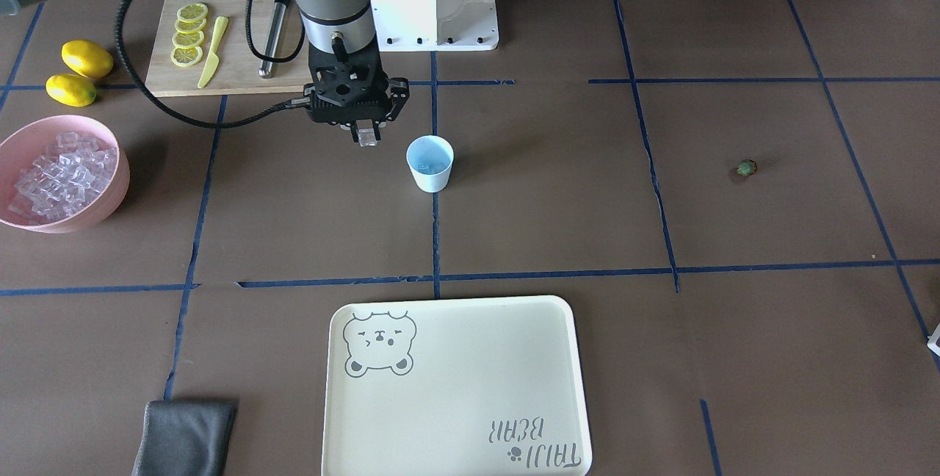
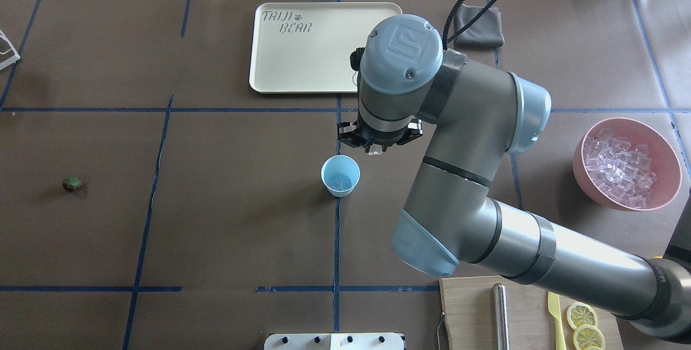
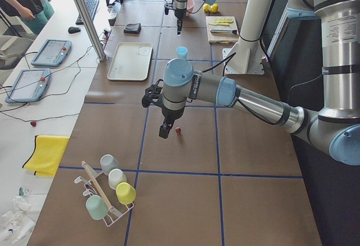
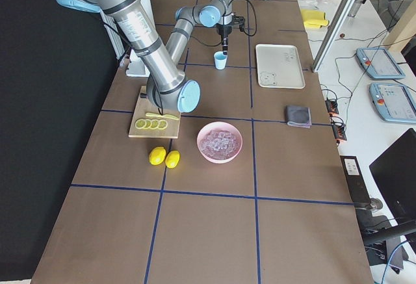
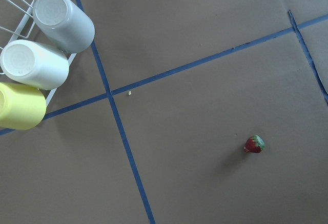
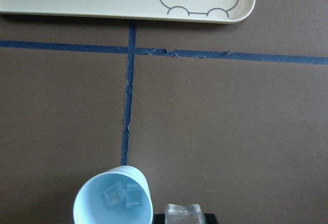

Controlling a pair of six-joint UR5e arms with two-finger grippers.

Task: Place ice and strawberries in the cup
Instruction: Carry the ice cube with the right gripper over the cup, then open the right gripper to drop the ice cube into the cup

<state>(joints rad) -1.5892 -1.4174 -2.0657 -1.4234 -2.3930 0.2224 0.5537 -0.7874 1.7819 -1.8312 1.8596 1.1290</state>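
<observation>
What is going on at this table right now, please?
The right gripper holds an ice cube just beside the cup, not yet over it; two cubes already lie inside. The strawberry lies untouched on the table, with the left gripper hanging near it.

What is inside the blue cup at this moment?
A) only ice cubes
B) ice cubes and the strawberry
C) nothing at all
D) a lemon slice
A: the right wrist view shows two clear ice cubes in the cup and nothing else. The strawberry lies on the table far from it, and a third cube is in the right gripper, outside the cup.
</observation>
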